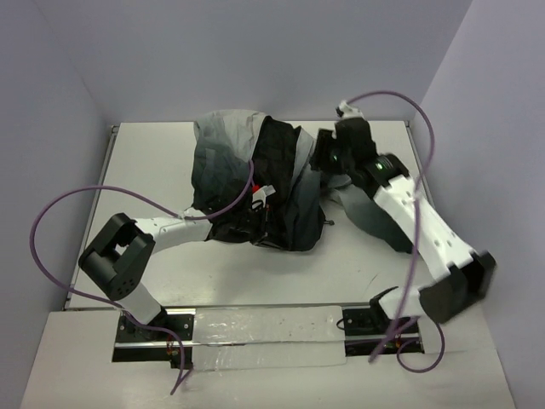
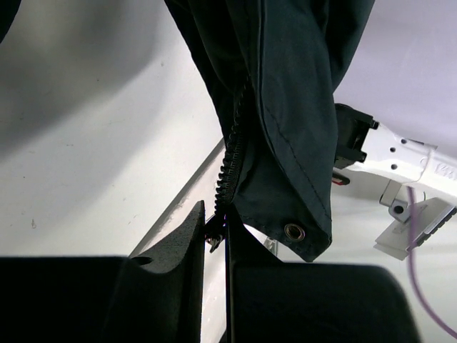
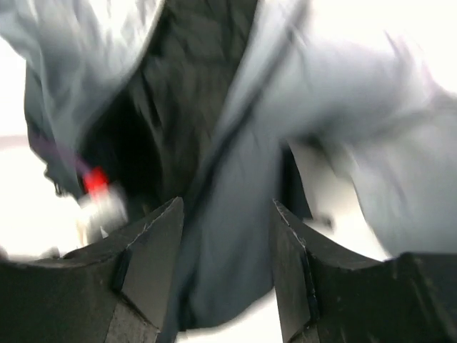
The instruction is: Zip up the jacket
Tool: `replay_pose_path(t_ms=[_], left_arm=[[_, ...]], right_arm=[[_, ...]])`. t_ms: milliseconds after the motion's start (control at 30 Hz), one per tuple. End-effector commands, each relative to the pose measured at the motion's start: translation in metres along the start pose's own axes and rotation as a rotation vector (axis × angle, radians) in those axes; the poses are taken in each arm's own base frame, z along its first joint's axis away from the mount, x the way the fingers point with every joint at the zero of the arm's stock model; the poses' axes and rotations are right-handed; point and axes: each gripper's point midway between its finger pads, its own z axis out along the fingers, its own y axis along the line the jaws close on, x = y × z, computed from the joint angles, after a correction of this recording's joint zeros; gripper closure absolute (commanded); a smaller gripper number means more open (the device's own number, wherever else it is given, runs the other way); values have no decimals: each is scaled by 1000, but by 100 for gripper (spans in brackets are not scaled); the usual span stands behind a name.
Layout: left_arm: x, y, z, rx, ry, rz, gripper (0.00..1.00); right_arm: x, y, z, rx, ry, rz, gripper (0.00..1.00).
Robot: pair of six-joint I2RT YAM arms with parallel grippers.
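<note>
A: Left gripper?
B: Clamped on the bottom end of the zipper. The teeth run up from between the fingers. There's a metal eyelet in the hem corner just beside it.
A: Right gripper?
B: Jaws spread apart, grey shell fabric in the gap. The view is blurred, so I can't tell if the pads touch it.
A: Jacket?
B: Bunched in a heap mid-tabletop, nearer the far edge, with black lining showing in the middle. The left gripper is at the heap's near side, the right one at its right side toward the far right corner. A grey sleeve trails toward the right edge, under the right arm.
A: Other?
B: Purple cable loops over the left side.
</note>
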Motion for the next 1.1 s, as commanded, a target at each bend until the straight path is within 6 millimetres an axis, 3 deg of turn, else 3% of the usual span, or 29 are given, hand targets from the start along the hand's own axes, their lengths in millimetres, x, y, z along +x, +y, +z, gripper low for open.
replay_pose_path(t_ms=[0, 67, 100, 167, 233, 267, 300, 467, 767, 900, 1000, 1067], left_arm=[[-9, -22, -6, 36, -48, 51, 100], [-8, -22, -6, 31, -51, 55, 100], [-8, -23, -7, 30, -55, 60, 100], [-9, -24, -7, 28, -59, 64, 100], [-10, -25, -7, 30, -60, 67, 100], [-10, -26, -7, 31, -61, 69, 100], [-10, -26, -7, 30, -63, 71, 100], [-12, -28, -7, 27, -67, 83, 100], [-14, -32, -9, 28, -72, 96, 100], [-14, -32, -9, 27, -74, 99, 100], [-14, -32, -9, 25, -74, 96, 100], [-14, -33, -9, 26, -76, 96, 100]], right_arm=[[-30, 0, 65, 53, 38, -12, 38], [-31, -3, 93, 32, 83, 26, 35], [-43, 2, 102, 7, 73, 52, 34], [-42, -5, 132, -2, 118, 94, 33], [-52, -4, 148, -23, 123, 120, 33], [-43, -11, 165, -17, 161, 136, 33], [-46, -8, 170, -37, 172, 152, 33], [-21, -19, 209, -66, 261, 234, 29], [11, -24, 233, -77, 330, 286, 27], [16, -26, 236, -76, 340, 299, 39], [9, -25, 233, -82, 311, 304, 66], [4, -25, 233, -81, 305, 308, 73]])
